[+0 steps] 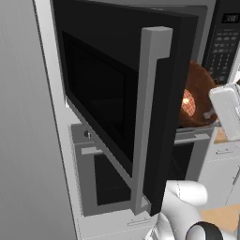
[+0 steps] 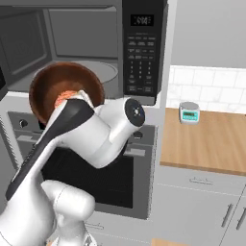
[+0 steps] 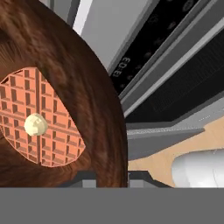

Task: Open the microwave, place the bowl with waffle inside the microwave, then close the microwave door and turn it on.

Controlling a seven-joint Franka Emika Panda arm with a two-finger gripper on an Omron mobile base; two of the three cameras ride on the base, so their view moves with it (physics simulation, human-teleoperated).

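Note:
The microwave (image 2: 81, 38) stands with its cavity exposed and its keypad strip (image 2: 141, 57) on the right. The microwave door (image 1: 112, 93) is swung wide open toward me, its tall grey handle (image 1: 150, 117) nearest. A brown bowl (image 2: 57, 86) holding a round waffle (image 2: 65, 98) hangs tilted in front of the cavity's mouth. My gripper (image 2: 80, 97) is shut on the bowl's rim. The hand view has the bowl (image 3: 78, 87) and waffle (image 3: 39, 118) close up, with the gripper (image 3: 109, 177) clamped on the rim. Past the door's edge I see the bowl (image 1: 199, 89) and my hand.
A steel-fronted oven (image 2: 120, 178) sits under the microwave. A wooden counter (image 2: 206, 139) to the right carries a small kitchen timer (image 2: 189, 113), with white cabinets below. A tall grey panel (image 1: 23, 140) fills the left side. The open door blocks the space left of the bowl.

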